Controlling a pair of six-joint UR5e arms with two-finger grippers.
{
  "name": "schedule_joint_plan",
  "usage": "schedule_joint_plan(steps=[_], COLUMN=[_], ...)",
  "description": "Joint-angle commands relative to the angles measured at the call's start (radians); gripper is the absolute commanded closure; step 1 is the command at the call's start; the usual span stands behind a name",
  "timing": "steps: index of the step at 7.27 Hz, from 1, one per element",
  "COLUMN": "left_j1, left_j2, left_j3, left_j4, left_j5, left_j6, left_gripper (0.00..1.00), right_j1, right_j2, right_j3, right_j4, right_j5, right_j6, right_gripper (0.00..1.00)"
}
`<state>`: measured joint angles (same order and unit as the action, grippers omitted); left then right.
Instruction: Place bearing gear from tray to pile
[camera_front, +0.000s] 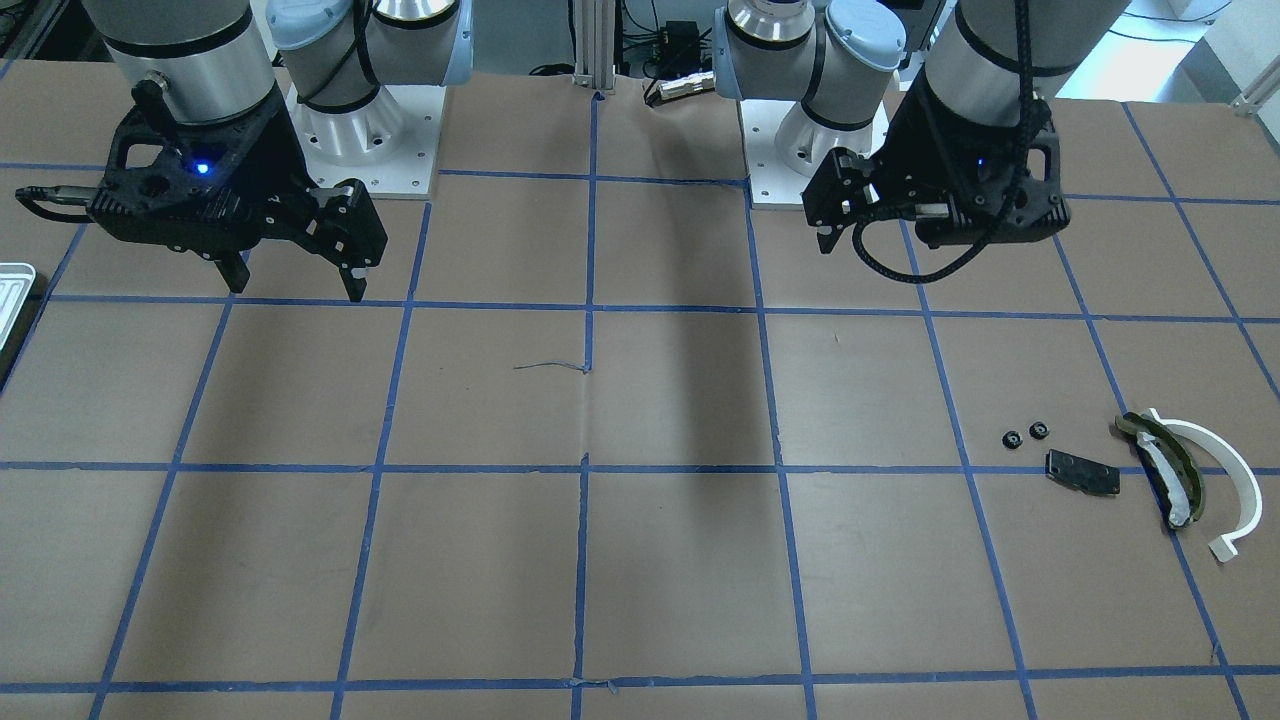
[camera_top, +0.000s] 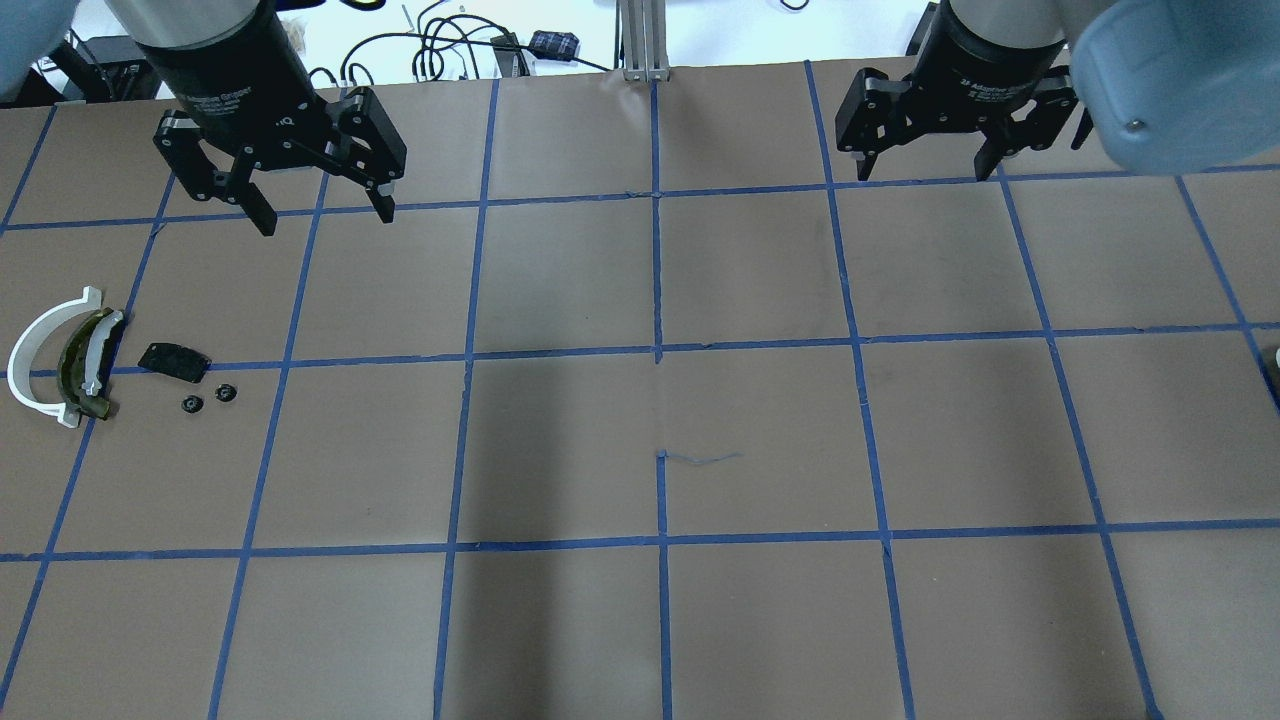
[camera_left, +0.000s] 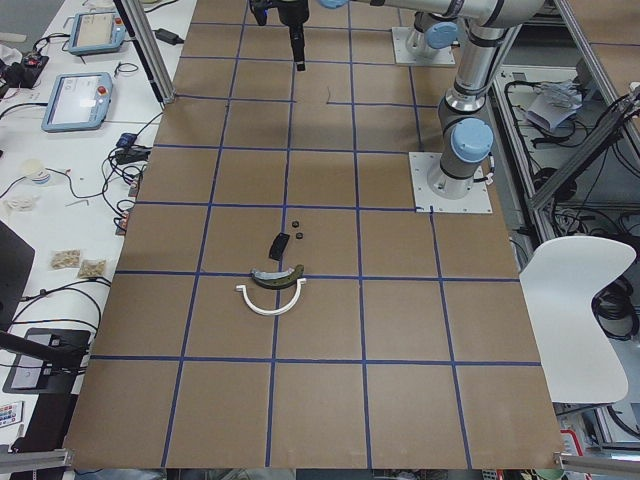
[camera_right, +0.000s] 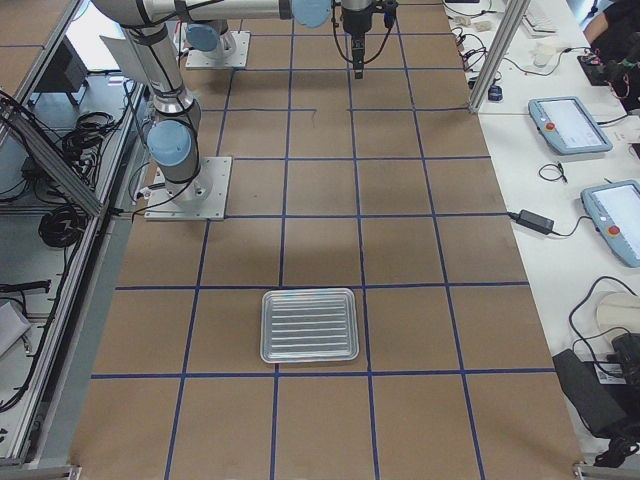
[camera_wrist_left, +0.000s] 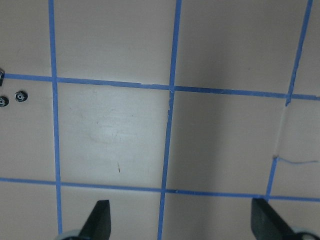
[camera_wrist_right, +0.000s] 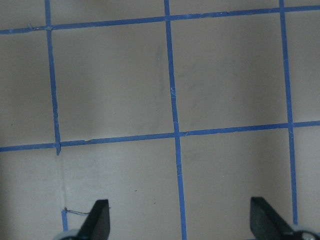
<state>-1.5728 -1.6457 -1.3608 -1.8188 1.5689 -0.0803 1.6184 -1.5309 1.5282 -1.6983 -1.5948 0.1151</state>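
Observation:
Two small black bearing gears (camera_top: 191, 404) (camera_top: 225, 393) lie on the table beside the pile: a white arc (camera_top: 35, 355), an olive-and-white curved piece (camera_top: 85, 360) and a flat black plate (camera_top: 173, 361). The gears also show in the front view (camera_front: 1011, 438) (camera_front: 1038, 430) and at the left edge of the left wrist view (camera_wrist_left: 20, 95). The silvery ribbed tray (camera_right: 309, 325) looks empty. My left gripper (camera_top: 322, 218) is open and empty, high above the table beyond the pile. My right gripper (camera_top: 923, 172) is open and empty, well away from the tray.
Brown paper with a blue tape grid (camera_top: 657, 350) covers the table. The two arm bases (camera_front: 360, 130) (camera_front: 810, 140) stand at the robot's side. The tray's corner shows at the front view's left edge (camera_front: 12, 295). A bench with tablets stands along the side of the table opposite the arm bases.

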Motion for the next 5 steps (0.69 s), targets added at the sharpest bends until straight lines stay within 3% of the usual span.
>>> schedule_joint_plan(steps=[1, 2, 5], left_j1=[0.028, 0.061, 0.06], left_j2=[0.036, 0.041, 0.063], left_j3=[-0.044, -0.061, -0.064], left_j4=[0.054, 0.125, 0.13], left_j5=[0.002, -0.003, -0.003], left_j6=[0.008, 0.054, 0.063], left_gripper=[0.0, 0.0, 0.0], right_j1=[0.0, 0.0, 0.0], right_j2=[0.0, 0.0, 0.002], right_j3=[0.001, -0.002, 0.0], right_j4=[0.002, -0.001, 0.002], right_j5=[-0.001, 0.001, -0.001], right_j6=[0.0, 0.0, 0.0], right_gripper=[0.0, 0.0, 0.0])
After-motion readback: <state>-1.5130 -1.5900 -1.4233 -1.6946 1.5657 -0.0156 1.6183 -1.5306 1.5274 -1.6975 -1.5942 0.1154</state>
